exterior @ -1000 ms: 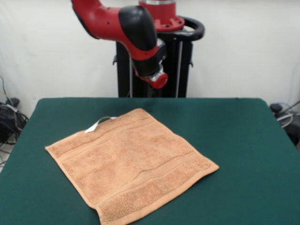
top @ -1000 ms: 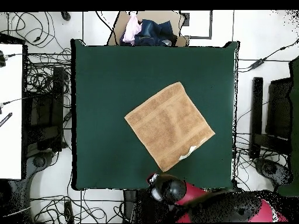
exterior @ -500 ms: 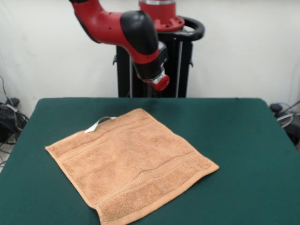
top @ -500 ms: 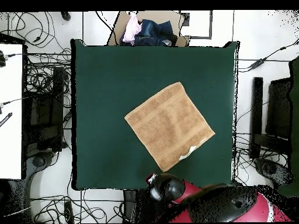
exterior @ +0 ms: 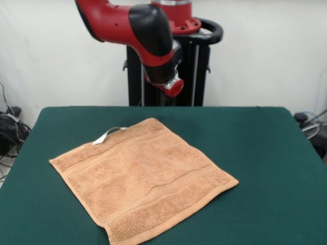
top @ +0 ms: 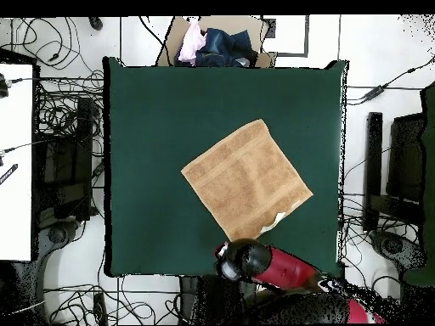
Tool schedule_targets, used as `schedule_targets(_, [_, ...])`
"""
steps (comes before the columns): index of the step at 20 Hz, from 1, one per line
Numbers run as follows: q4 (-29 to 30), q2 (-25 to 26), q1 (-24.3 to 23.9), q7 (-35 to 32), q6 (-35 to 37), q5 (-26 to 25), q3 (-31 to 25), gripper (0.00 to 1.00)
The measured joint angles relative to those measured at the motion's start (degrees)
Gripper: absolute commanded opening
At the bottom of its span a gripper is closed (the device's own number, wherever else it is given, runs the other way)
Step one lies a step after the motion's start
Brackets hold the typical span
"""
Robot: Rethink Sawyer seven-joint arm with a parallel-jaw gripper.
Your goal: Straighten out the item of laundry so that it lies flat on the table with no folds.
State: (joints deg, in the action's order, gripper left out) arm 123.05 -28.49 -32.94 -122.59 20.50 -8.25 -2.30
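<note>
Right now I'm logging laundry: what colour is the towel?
Light orange-tan towel with woven band stripes; clearest in the front view.

Robot arm: glossy red shell, rounded black cap over elbow-like joint, black cylindrical wrist segment below it, silver ring, small red rounded end cap. Pedestal: black upright column with vertical rails, red collar with silver band on top, black curved tubular handle at side. Overhead: arm red tube, black round joint
</note>
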Motion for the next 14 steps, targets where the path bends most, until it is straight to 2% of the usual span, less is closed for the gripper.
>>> schedule_targets(7, [-3.96,-3.92,4.22,0.00,6.92,0.02,0.26,0.00])
schedule_targets(14, [-8.49,-5.75,7.36,0.00,9.21,-0.01,1.55,0.00])
